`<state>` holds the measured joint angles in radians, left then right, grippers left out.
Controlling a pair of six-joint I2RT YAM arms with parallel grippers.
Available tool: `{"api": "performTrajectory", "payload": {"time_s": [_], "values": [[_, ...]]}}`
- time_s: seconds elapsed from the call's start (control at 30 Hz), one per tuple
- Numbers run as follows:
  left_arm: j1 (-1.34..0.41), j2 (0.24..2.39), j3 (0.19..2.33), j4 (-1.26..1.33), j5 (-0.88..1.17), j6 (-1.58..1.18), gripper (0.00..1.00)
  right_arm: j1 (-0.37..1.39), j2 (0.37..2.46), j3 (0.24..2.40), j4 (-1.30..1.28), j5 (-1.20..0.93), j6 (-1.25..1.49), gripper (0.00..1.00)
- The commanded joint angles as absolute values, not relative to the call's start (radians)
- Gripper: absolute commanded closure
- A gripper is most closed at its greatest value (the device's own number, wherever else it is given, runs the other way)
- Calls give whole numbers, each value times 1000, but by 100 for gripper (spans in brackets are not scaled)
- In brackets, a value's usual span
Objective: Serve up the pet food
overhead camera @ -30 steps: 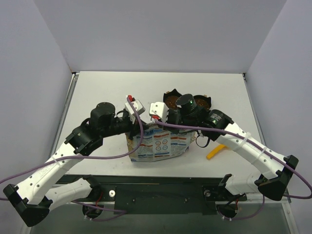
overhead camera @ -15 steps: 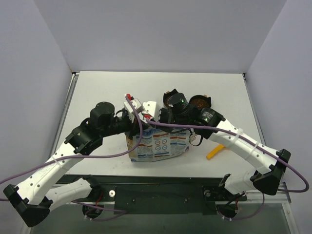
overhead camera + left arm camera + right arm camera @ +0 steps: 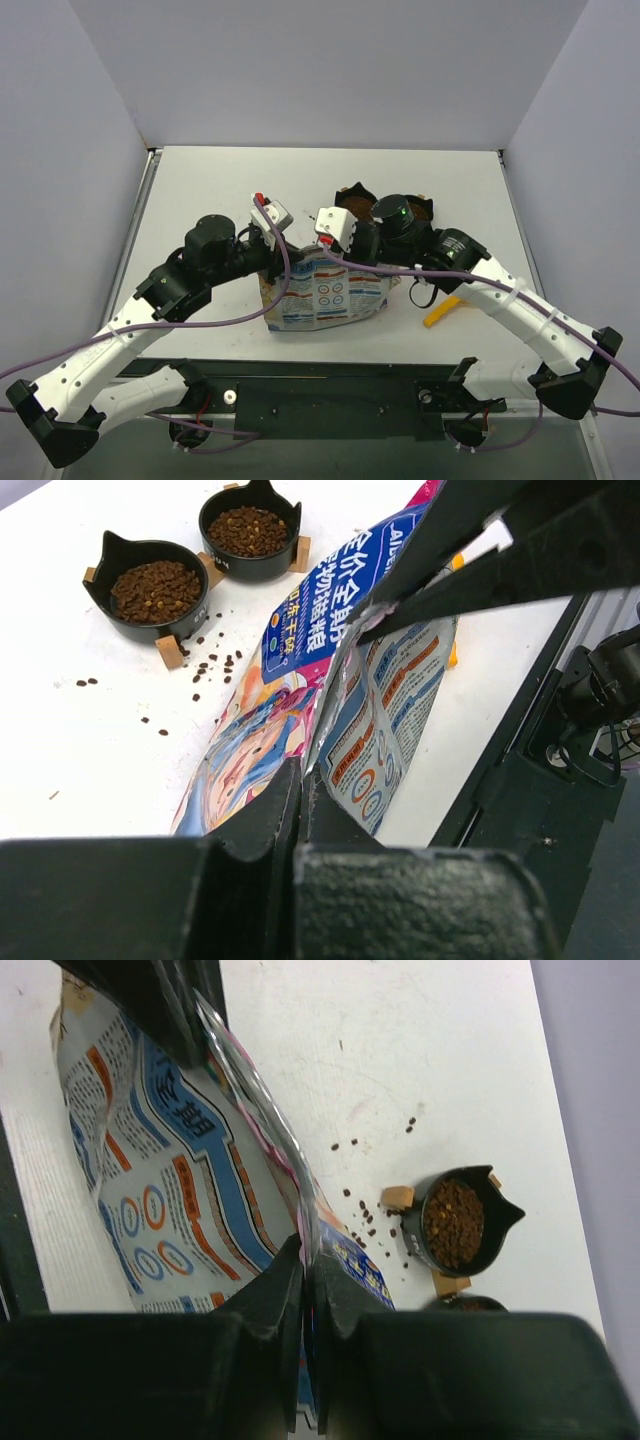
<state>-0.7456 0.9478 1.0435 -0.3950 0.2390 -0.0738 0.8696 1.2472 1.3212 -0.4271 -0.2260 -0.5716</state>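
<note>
The pet food bag (image 3: 328,296) stands at the table's front middle with its white-and-blue back to the camera. My left gripper (image 3: 303,780) is shut on the left end of its magenta top edge. The right gripper (image 3: 305,1255) is shut on the same edge further right, so the seam (image 3: 255,1090) runs taut between them. Brown kibble fills two black bowls (image 3: 155,585) (image 3: 250,530) just behind the bag. Loose pellets (image 3: 205,668) lie scattered on the table beside them. From the right wrist, one full bowl (image 3: 455,1222) shows clearly.
A yellow-orange scoop (image 3: 440,313) lies on the table right of the bag, under the right arm. The table's black front edge (image 3: 520,770) runs close in front of the bag. Grey walls enclose the table on three sides.
The right gripper slid left along the bag's top towards the left gripper, then came back right and is pinched on the edge again. The left gripper kept its hold.
</note>
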Motion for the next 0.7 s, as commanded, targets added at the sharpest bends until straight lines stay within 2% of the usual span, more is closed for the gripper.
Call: {"api": "performTrajectory", "payload": {"time_s": [0.0,0.67], "values": [[-730,877,1057,-451,160,-63,100,720,1155,1305,-564,124,-684,100],[-729,854,1051,-457,144,-60,100,448,1069,1247,-649,196,-758,100]]}}
